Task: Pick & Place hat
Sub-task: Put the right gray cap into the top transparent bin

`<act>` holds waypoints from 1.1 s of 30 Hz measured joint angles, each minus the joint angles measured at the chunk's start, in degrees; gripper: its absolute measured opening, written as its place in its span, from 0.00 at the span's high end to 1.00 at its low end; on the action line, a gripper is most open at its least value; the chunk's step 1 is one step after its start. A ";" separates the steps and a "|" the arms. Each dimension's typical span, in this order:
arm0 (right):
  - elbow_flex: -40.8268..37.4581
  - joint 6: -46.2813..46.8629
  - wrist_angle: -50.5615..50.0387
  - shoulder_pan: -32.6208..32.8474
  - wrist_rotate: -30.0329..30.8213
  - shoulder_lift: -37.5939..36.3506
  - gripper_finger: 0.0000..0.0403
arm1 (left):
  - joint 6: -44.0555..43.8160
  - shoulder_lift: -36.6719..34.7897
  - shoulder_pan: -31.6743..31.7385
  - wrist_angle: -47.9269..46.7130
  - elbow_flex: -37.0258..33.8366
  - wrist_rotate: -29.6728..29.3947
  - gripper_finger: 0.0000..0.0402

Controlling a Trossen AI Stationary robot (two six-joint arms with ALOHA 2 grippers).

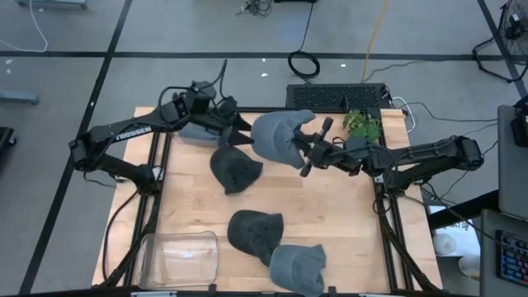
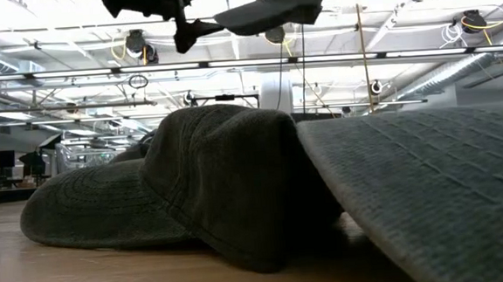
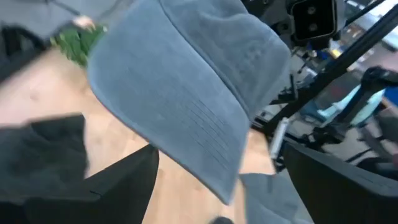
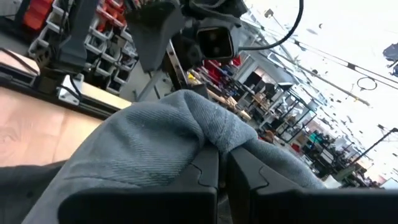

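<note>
A light grey-blue hat [image 1: 279, 136] is up in the air over the table's far middle; in the low view the hat [image 2: 278, 6] floats high above the wood. My right gripper [image 1: 299, 150] [image 4: 222, 168] is shut on it from the right. My left gripper [image 1: 246, 132] [image 3: 221, 152] is open at the hat's left side, with the stitched brim [image 3: 186, 118] hanging between its spread fingers; I cannot tell whether they touch it. A second light hat [image 1: 191, 130] lies under the left arm. My right gripper pinches a bunched fold of the hat's crown [image 4: 214, 134] between its two fingers [image 4: 205, 177]. It comes in roughly level from the table's right. The hat is lifted clear of the table, and its brim points away toward the left arm.
A dark hat [image 1: 235, 169] lies below the held one. Another dark hat [image 1: 254, 233] [image 2: 193, 188] and a grey-blue hat [image 1: 297, 266] [image 2: 430, 191] lie near the near edge. A clear bin [image 1: 177, 256] sits at the near left, a green sprig [image 1: 361, 124] at the far right.
</note>
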 joint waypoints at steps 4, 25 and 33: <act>0.00 -0.22 0.33 0.00 0.13 0.00 1.00 | 6.96 -0.10 -1.22 0.57 0.00 -3.45 0.11; 0.00 -2.10 8.14 -0.04 0.20 0.00 1.00 | -1.35 -0.06 -3.38 3.73 0.00 -12.67 0.23; 0.02 -2.17 8.47 -1.17 0.17 0.50 1.00 | -15.48 0.28 -3.72 11.21 0.00 -12.74 0.50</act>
